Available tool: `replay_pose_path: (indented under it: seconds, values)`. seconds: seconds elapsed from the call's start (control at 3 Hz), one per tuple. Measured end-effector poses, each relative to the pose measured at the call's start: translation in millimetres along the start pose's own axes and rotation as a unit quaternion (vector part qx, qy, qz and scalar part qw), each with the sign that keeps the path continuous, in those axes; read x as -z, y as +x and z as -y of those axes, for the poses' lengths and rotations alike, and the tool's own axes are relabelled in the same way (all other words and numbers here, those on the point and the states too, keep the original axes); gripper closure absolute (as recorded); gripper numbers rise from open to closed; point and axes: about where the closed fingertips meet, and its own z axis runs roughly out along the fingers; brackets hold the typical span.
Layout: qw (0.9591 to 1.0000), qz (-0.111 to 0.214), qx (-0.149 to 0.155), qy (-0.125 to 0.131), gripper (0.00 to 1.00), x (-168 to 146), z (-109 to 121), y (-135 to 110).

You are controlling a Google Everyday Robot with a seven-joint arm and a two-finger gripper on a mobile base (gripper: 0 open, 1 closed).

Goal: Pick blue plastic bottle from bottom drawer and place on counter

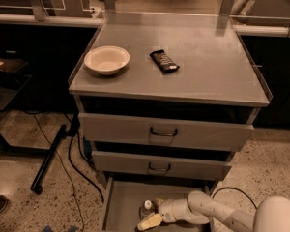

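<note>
1. I judge this to be the grasp step. The hand (148, 215) is down inside the bottom drawer (122, 203), right at the blue plastic bottle (146, 207), and nothing has been lifted yet.
2. The bottle stands roughly upright on the drawer floor, near the middle of the tray, with its white cap toward the camera. The hand's pale tip lies just below it in the picture, touching it or very nearly so.
3. The hand is apart, not clamped on the bottle.
4. The arm (210, 212) comes in low from the right, its forearm almost level with the drawer's front edge. The wrist points left, so the approach is from the side, not from above.
5. The next move calls for a confirmed hold, then a pull outward and upward that clears the two closed drawers (163, 132) above.
6. After that comes a long lift to the counter (208, 57). The right half looks the safest spot, since a bowl (107, 60) and a dark wrapped bar (164, 61) occupy the left and centre.
7. The risk I see is that a light bottle gripped from the side may tip or slip.
</note>
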Motion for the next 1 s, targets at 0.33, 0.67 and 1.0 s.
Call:
replay_pose_path:
  seconds: [0.33,0.67,1.0]
  values:
    - [1.0,0.002,-0.007,-0.003,0.0,-2.9,-3.0,3.2]
    - [0.9999,0.004,-0.012,-0.006,0.0,-5.0,-5.1,6.0]
    - [0.9993,0.009,-0.03,-0.019,0.19,-9.5,-5.5,8.2]
